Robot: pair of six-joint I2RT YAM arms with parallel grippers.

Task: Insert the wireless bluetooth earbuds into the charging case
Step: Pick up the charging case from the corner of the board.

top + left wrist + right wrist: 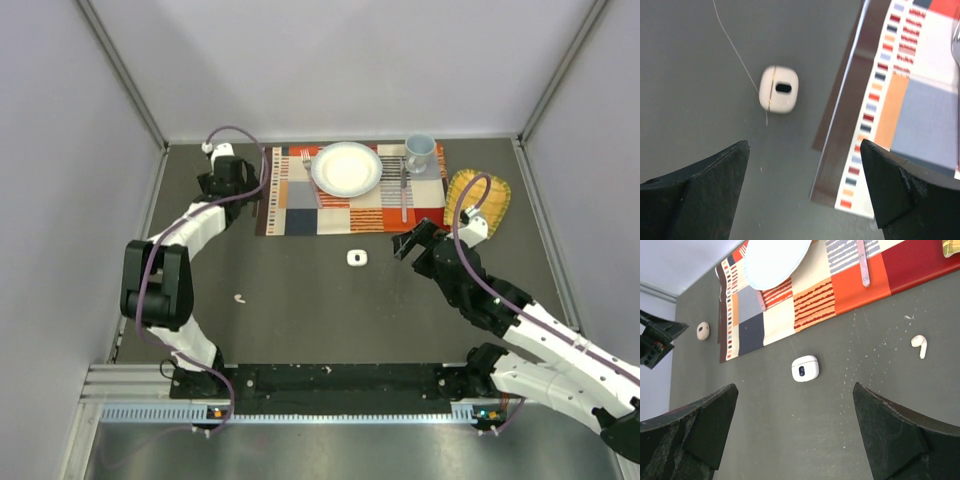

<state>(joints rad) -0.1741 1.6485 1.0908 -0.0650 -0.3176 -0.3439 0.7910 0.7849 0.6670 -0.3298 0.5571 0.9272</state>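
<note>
We judge reach stage, no earbud picked up yet. Left pincer (805, 150) wide, empty, over pale case (779, 89) on table (700, 75), near placemat (910, 115) edge. Right pincer (795, 390) wide, empty, facing white case (805, 368). White earbud (920, 345) lies well to its right. Second earbud (240, 297) lies near left arm. Both cases look shut. Next, as we see it: lower, centre jaws on case, close gently.

Shut white case (357, 257) lies centre, white earbud (920, 345) on its R, another bud (240, 297) far L, 2nd pale case (779, 89) back-L.
</note>
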